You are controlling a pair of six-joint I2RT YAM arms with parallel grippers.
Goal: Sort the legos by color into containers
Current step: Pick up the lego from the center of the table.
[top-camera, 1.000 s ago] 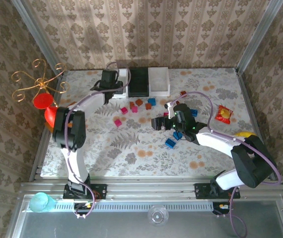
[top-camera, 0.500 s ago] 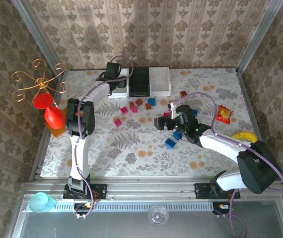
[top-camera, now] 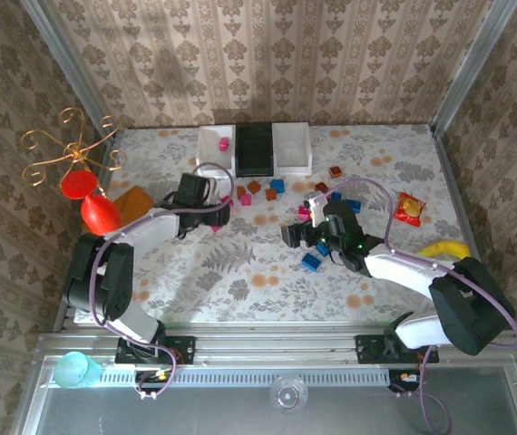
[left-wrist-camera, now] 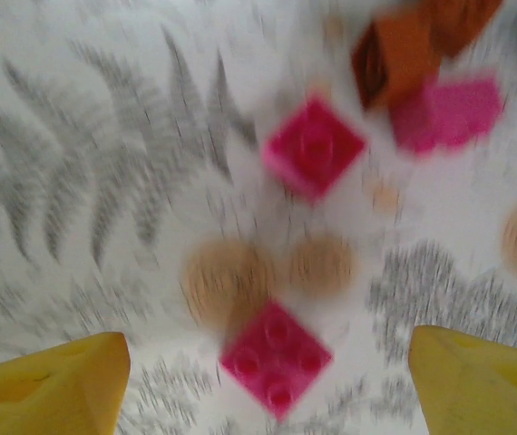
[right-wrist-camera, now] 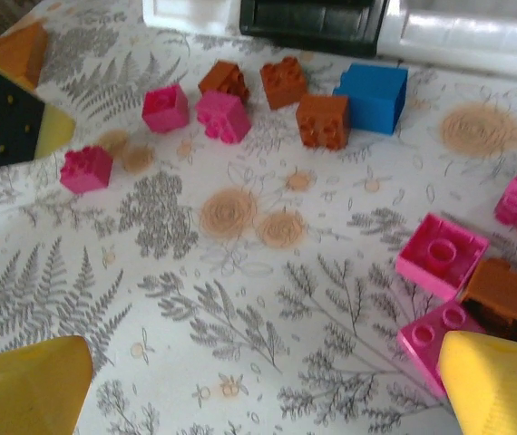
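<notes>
We hold our left pincer (left-wrist-camera: 268, 381) apart above a pink brick (left-wrist-camera: 275, 358) on the counter (left-wrist-camera: 104, 227); our right pincer (right-wrist-camera: 263, 385) gapes too, black bin (right-wrist-camera: 313, 20) at twelve o'clock.

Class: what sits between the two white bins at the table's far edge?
The black bin sits there, as the top external view shows.

Three bins (top-camera: 255, 154) side by side at table (top-camera: 240, 272) far edge; legos (top-camera: 278, 186) scattered before them
</notes>
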